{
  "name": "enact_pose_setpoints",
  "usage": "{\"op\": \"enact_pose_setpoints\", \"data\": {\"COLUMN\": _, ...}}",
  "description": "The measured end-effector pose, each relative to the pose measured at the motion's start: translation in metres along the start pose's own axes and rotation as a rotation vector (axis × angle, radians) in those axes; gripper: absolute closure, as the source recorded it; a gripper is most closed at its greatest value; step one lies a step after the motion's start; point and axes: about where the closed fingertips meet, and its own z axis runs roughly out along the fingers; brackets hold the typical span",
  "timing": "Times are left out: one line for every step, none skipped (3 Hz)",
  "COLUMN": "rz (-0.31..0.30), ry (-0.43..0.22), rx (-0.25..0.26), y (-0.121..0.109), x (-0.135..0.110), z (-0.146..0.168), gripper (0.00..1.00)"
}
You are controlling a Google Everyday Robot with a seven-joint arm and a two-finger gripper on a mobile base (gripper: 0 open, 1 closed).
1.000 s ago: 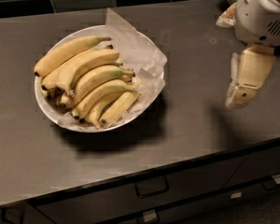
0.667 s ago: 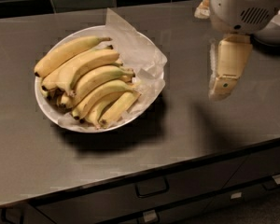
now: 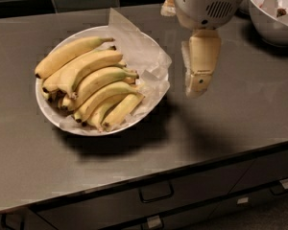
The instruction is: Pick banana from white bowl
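Several ripe yellow bananas (image 3: 93,83) lie side by side in the wide white bowl (image 3: 44,104), which is lined with crumpled white paper (image 3: 140,51) and sits on the left part of the dark counter. My gripper (image 3: 196,86) hangs pointing down above the counter, just right of the bowl's right rim and apart from it. It holds nothing and touches no banana. The arm's white wrist housing (image 3: 206,4) is above it at the top of the view.
A smaller, deeper white bowl (image 3: 273,20) with some contents stands at the back right. The dark counter (image 3: 230,123) runs to a front edge, with drawers and handles (image 3: 156,193) below. A dark tiled wall is behind.
My gripper has moved left across the counter, from the far right toward the bowl, and now hangs close to the bowl's right side. The bananas and bowl have not moved.
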Motion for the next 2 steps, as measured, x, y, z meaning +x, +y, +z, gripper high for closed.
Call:
{"op": "enact_pose_setpoints", "data": {"rz": -0.01, "ry": -0.008, "rx": 0.011, "y": -0.004, "x": -0.005, "z": -0.001, "gripper": 0.0}}
{"op": "enact_pose_setpoints", "data": {"rz": -0.081, "ry": -0.042, "rx": -0.025, "y": -0.013, "x": -0.029, "z": 0.012, "gripper": 0.0}}
